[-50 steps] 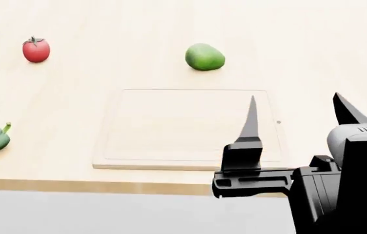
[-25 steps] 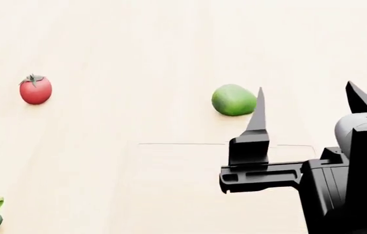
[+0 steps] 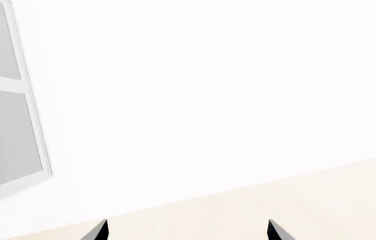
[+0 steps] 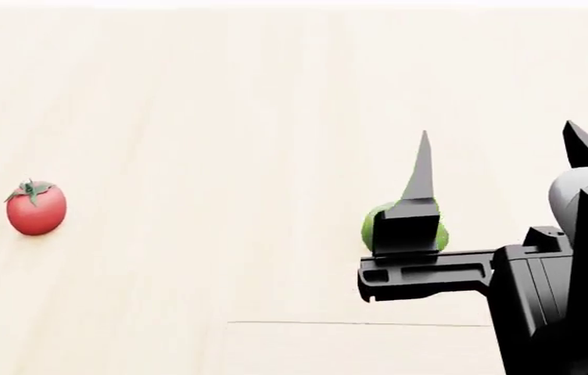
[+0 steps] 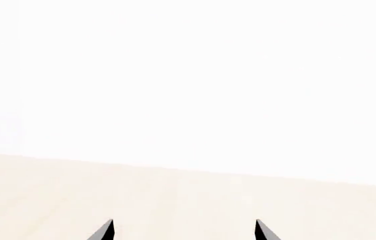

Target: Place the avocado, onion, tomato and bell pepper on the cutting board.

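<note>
Avocado sits half hidden behind our right claw's near finger, claw spread wide and empty; tomato well apart.

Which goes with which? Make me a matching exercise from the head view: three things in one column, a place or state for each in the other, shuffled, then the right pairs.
Things:
1. tomato
2. avocado
3. right gripper

Place or state:
A. partly hidden behind a black finger
B. fingers spread apart, holding nothing
C. alone on the wood at the view's left

Pairs: 1-C, 2-A, 3-B
</note>
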`<state>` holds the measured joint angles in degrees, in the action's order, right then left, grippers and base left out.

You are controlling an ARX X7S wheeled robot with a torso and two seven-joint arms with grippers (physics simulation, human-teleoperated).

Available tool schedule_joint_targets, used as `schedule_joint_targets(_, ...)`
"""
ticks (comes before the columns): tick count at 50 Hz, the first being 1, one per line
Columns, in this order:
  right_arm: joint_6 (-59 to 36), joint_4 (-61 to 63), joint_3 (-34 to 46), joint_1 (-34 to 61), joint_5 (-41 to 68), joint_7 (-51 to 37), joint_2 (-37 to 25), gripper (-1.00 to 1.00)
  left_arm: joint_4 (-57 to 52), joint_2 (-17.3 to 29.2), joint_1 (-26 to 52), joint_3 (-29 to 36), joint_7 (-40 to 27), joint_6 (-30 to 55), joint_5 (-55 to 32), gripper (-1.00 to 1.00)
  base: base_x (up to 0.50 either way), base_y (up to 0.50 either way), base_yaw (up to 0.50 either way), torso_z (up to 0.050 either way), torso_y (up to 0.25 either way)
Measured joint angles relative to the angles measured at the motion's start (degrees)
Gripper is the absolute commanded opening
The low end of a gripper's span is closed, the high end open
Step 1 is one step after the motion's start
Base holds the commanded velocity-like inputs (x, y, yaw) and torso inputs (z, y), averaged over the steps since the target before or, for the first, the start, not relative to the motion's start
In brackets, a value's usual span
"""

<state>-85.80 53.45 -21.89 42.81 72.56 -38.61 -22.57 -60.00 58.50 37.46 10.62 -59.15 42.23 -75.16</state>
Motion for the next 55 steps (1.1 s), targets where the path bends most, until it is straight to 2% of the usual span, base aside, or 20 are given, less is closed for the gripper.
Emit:
schedule_joint_targets(5, -0.6, -0.8, 0.5, 1.1, 1.9, -1.7, -0.6, 1.00, 0.0, 0.5, 0.1, 0.7, -0.3, -0.7, 0.0, 1.00, 0.00, 0.00, 0.00, 0.000, 0.000)
schedule_joint_targets(9, -1.4, -4.0, 1.9, 3.5, 7.3, -5.8, -1.7, 1.00, 0.0, 0.9, 0.4, 1.3, -0.6, -1.1, 0.0, 1.00, 0.00, 0.00, 0.00, 0.000, 0.000)
schedule_joint_targets(14, -2.1, -10.5, 6.1, 8.6, 14.0, -9.5, -4.3, 1.00, 0.0, 1.1, 0.9, 2.0, -1.0, -1.4, -0.2, 1.00, 0.00, 0.00, 0.00, 0.000, 0.000)
schedule_joint_targets(19, -2.5, -16.9, 12.0, 14.5, 16.2, -8.1, -7.0, 1.00, 0.0, 1.3, 1.5, 2.7, -1.2, -1.7, -0.4, 1.00, 0.00, 0.00, 0.00, 0.000, 0.000)
schedule_joint_targets(23, -1.6, -21.5, 17.9, 19.5, 13.5, -2.7, -9.2, 1.00, 0.0, 1.5, 1.9, 3.2, -1.3, -2.1, -0.5, 1.00, 0.00, 0.00, 0.00, 0.000, 0.000)
schedule_joint_targets(28, 1.6, -26.0, 27.3, 25.0, 6.7, 8.2, -12.1, 1.00, 0.0, 1.9, 1.9, 3.5, -1.1, -2.6, -0.3, 1.00, 0.00, 0.00, 0.00, 0.000, 0.000)
schedule_joint_targets(38, 9.4, -32.6, 45.5, 31.8, -7.7, 27.2, -17.1, 1.00, 0.0, 2.6, 1.1, 3.7, -0.4, -4.0, 0.6, 1.00, 0.00, 0.00, 0.00, 0.000, 0.000)
schedule_joint_targets(46, 14.9, -37.0, 56.8, 34.3, -17.3, 37.2, -19.8, 1.00, 0.0, 3.2, 0.5, 4.0, -0.5, -5.0, 1.0, 1.00, 0.00, 0.00, 0.00, 0.000, 0.000)
schedule_joint_targets(55, 19.4, -39.9, 65.7, 35.4, -24.5, 44.3, -21.6, 1.00, 0.0, 5.2, 1.3, 6.9, -1.6, -7.9, 1.1, 1.00, 0.00, 0.00, 0.00, 0.000, 0.000)
